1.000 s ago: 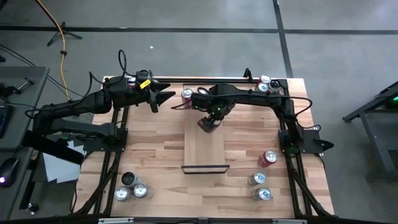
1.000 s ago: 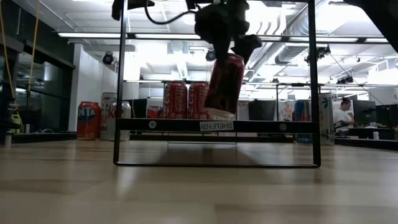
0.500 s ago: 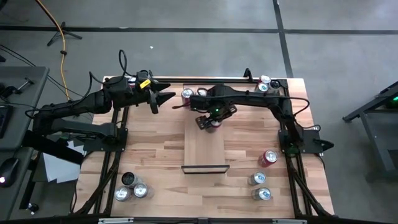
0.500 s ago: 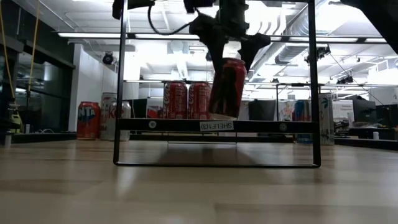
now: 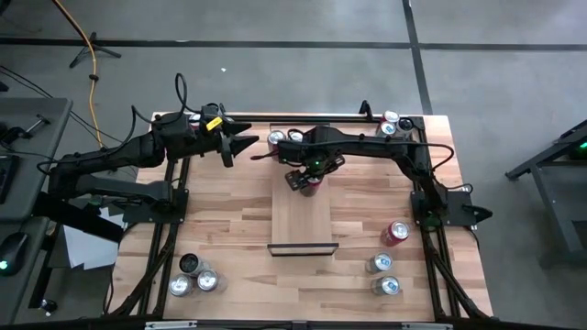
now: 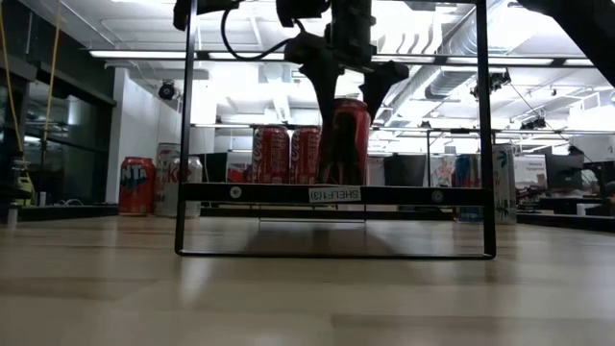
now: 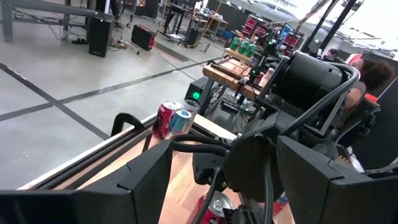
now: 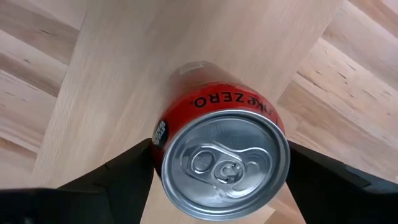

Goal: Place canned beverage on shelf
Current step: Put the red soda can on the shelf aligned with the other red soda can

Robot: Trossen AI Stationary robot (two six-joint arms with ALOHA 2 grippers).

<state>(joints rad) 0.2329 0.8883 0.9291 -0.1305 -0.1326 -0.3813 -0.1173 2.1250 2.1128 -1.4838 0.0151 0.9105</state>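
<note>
The right gripper (image 6: 344, 82) stood directly above the upright red can (image 6: 345, 139) on the shelf (image 5: 303, 215), fingers spread, barely bracketing it.

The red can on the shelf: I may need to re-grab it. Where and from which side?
Grip the red can across its round side wall, coming straight down from above: it stands upright on the shelf, lid up, between the right gripper jaws, which are open.

Bright overhead ceiling strip lights (image 6: 288, 55) backlight the low view, leaving the foreground tabletop (image 6: 307, 298) softly blurred.
</note>
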